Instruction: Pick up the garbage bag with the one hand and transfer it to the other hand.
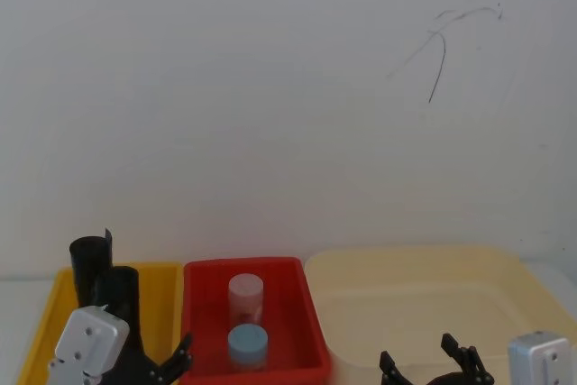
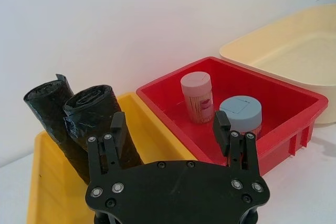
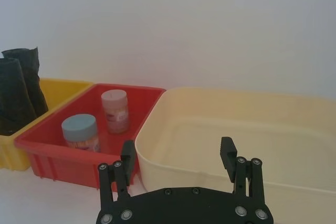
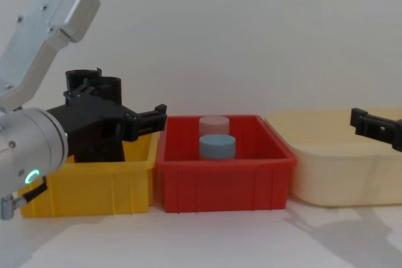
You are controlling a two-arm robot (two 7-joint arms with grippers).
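Garbage bag (image 2: 94,109) beside slimmer roll (image 2: 46,102) in yellow bin (image 2: 47,192).

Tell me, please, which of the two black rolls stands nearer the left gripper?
The plain-topped roll, just beyond the left gripper; the roll with the raised flap stands behind it.

garbage bag (image 2: 97,116): shiny black plastic film, crinkled
yellow bin (image 4: 94,186): smooth glossy plastic
red bin (image 4: 223,186): glossy hard plastic
cream bin (image 4: 333,180): smooth plastic, softer sheen
left end effector (image 2: 169,124): matt black, bright screw heads
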